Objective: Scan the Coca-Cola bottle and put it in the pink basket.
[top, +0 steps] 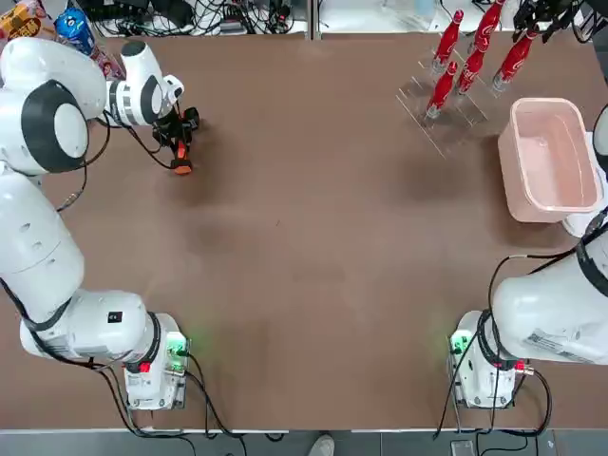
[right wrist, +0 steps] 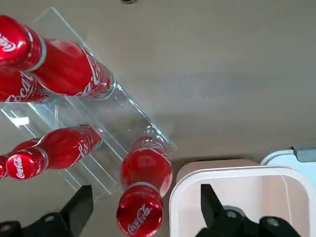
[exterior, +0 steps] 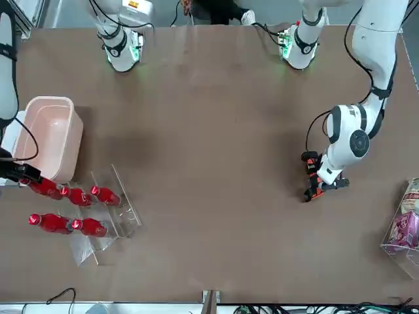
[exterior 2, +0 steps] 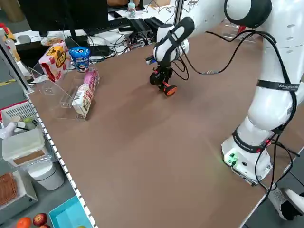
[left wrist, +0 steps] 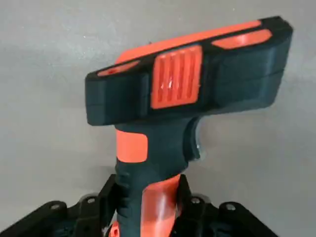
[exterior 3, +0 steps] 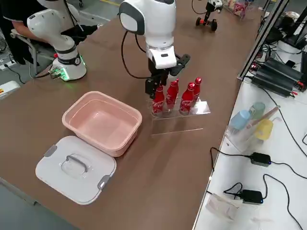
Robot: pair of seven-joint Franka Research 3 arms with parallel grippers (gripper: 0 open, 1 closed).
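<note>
Left jaws [left wrist: 148, 205] clamped on the handle of the orange-and-black scanner [left wrist: 170, 89], over the far left part of the surface [top: 285, 285]; right jaws [right wrist: 147, 207] open at the clear rack [exterior 3: 177, 125], spread either side of a Coca-Cola bottle [right wrist: 143, 187], no grip visible. All five bottles are at the rack, pink basket [exterior 3: 103, 122] beside it has nothing in it, so judging early stage: scanner in hand; grasp, scan and basket drop left.
</note>
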